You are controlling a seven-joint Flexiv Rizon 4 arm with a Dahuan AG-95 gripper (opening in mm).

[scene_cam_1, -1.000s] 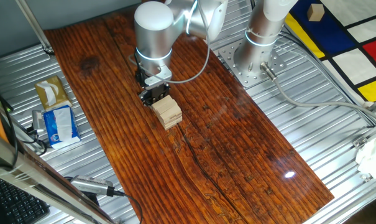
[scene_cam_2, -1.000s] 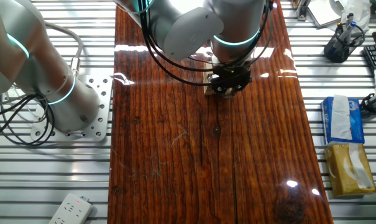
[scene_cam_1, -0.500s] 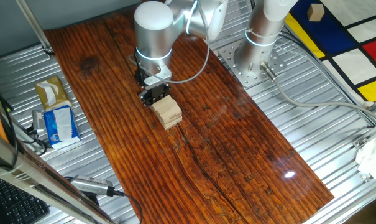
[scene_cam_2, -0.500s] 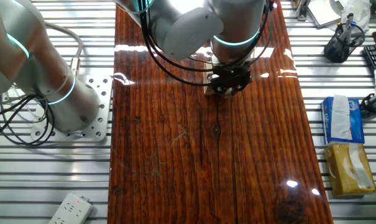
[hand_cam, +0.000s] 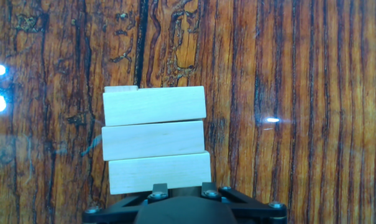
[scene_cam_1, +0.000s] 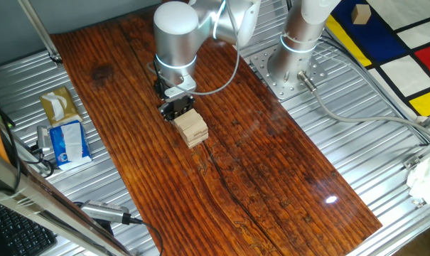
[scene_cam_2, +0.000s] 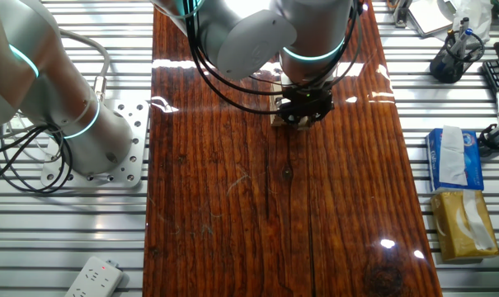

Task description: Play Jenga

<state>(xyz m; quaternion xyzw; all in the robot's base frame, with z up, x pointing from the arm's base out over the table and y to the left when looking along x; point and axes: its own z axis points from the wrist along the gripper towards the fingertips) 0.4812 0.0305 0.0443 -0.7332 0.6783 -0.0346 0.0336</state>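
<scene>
Near the worktop's far-left part, the black two-finger gripper (scene_cam_1: 178,110) hung beside the pale tan wooden block tower (scene_cam_1: 190,127), likely lining up a push; jaw state could not be told.

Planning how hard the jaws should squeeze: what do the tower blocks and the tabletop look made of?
Jenga tower: apparently bare, matte pale wood; faint grain, no shine. Tabletop: dark reddish wood with bold grain, probably varnished, since lamp glare reflects off it.
</scene>
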